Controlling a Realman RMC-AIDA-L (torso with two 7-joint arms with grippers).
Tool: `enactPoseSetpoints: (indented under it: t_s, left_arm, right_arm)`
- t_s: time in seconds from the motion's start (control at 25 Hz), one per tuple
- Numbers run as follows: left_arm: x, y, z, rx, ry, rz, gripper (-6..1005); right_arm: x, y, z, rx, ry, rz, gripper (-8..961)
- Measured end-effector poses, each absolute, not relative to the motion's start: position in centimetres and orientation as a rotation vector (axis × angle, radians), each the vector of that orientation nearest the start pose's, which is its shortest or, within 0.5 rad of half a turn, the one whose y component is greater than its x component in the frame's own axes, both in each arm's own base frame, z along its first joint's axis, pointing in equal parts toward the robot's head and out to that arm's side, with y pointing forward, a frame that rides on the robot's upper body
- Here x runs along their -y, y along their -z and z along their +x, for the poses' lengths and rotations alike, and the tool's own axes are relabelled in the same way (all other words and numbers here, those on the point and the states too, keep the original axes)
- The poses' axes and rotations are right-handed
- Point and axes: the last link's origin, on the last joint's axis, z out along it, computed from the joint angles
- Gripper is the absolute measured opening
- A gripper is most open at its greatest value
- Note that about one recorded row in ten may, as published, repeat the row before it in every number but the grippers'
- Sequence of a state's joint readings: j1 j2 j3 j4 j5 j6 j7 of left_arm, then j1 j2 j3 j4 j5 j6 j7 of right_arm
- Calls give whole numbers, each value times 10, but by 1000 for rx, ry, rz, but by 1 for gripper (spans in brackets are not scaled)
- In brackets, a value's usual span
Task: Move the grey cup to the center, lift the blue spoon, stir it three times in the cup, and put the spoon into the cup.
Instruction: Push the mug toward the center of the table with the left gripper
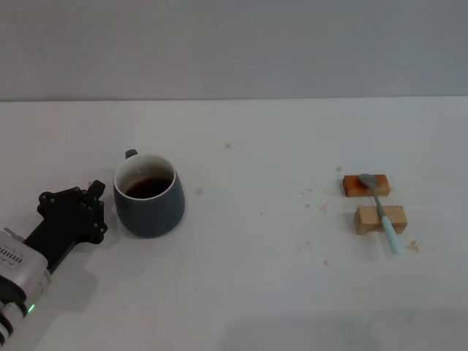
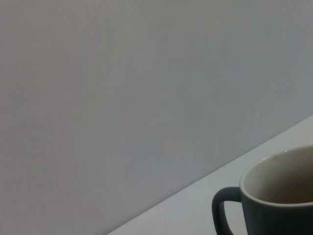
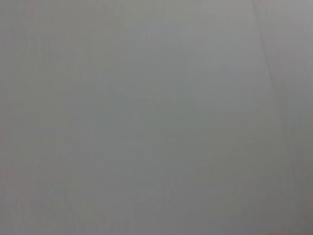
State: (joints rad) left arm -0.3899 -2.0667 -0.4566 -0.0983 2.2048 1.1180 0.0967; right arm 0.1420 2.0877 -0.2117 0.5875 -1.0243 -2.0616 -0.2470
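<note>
The grey cup (image 1: 150, 199) stands on the left part of the white table (image 1: 248, 270), with dark liquid inside and its handle (image 1: 131, 154) pointing to the far side. It also shows in the left wrist view (image 2: 274, 203), handle towards the wall. My left gripper (image 1: 86, 210) is low over the table just left of the cup, close to it and apart from it. The blue spoon (image 1: 382, 210) lies across two wooden blocks at the right, metal bowl on the far block, pale handle towards me. My right gripper is out of view.
Two small wooden blocks, the far one (image 1: 355, 185) darker and the near one (image 1: 369, 219) lighter, carry the spoon. Small crumbs and stains (image 1: 314, 197) dot the table between cup and blocks. A plain grey wall (image 1: 234, 44) stands behind the table.
</note>
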Motion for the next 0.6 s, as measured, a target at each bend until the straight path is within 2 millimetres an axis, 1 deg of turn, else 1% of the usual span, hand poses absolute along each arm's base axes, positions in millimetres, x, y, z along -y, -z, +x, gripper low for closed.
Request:
enactPoseSetpoints:
  t_s: [0.28, 0.6]
  left_arm:
    - [-299, 54, -340, 247, 375, -1950, -2]
    - [-294, 70, -323, 230, 438, -2011, -2]
  right_arm:
    - [-148, 3, 317, -403, -703, -1023, 742]
    - [-148, 3, 316, -403, -704, -1023, 738]
